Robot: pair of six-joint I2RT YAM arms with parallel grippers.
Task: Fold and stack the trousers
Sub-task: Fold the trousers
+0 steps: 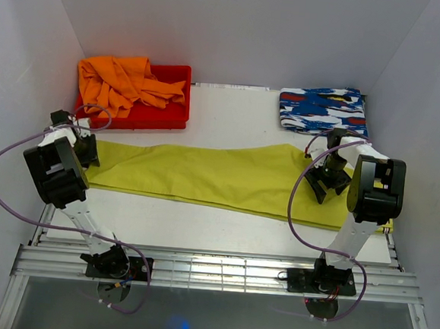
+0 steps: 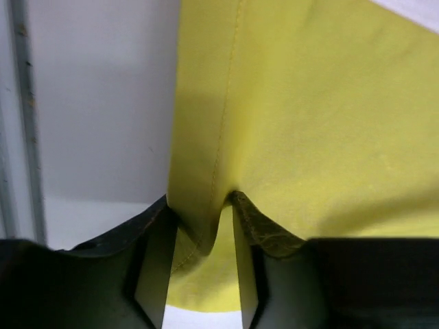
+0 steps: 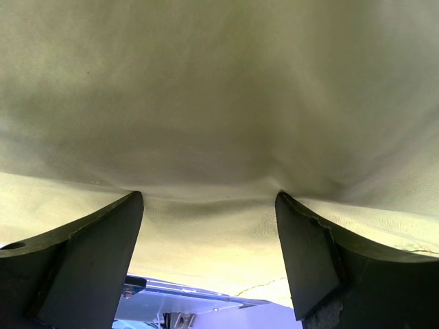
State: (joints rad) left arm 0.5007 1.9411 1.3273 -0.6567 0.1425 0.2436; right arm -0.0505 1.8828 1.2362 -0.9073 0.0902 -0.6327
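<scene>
Left pincer [image 2: 200, 209] closing on the hem of the long yellow-green cloth trousers [image 1: 204, 175] at 9 o'clock, probably to carry that end over for the fold. Right pincer [image 3: 209, 197] spread wide, down on the cloth at 3 o'clock, nothing gripped yet. Trousers lie flat across the white tabletop [image 1: 232, 108], 9 to 3.

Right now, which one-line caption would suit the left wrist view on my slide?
Left gripper closing on a seamed edge of the yellow-green trousers, white table alongside.

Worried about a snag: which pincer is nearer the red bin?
Left. The left pincer sits just in front of the red bin, about to pinch the trousers; the right pincer is across the table, by the patterned cloth.
</scene>
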